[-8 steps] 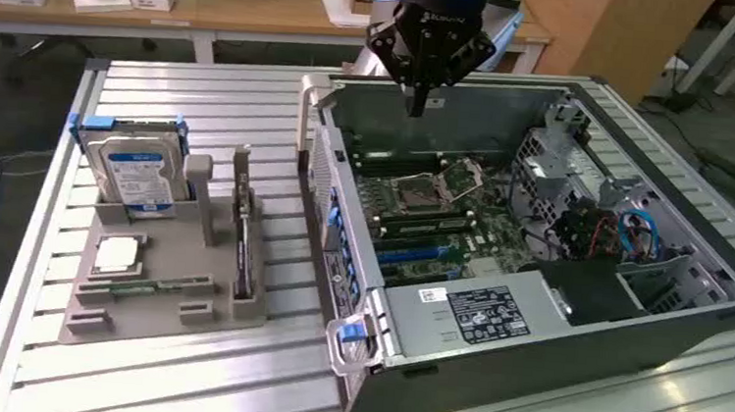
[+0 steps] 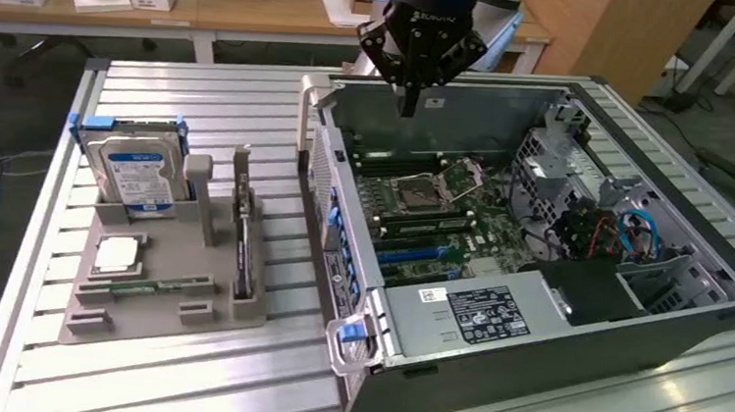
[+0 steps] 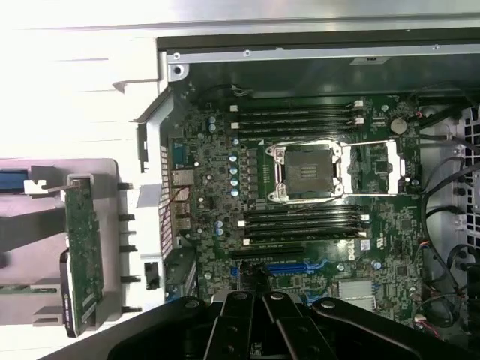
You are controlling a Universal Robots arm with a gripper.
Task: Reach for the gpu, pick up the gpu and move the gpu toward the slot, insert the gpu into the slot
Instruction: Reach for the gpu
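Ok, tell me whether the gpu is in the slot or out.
Out: the gpu stands on edge in the grey holder beside the computer case.

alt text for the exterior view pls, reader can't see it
A shut, empty gripper hangs above the far wall of an open computer case on a slatted metal table. At the exterior view's left, the gpu stands on edge in a grey holder that also holds a hard drive.
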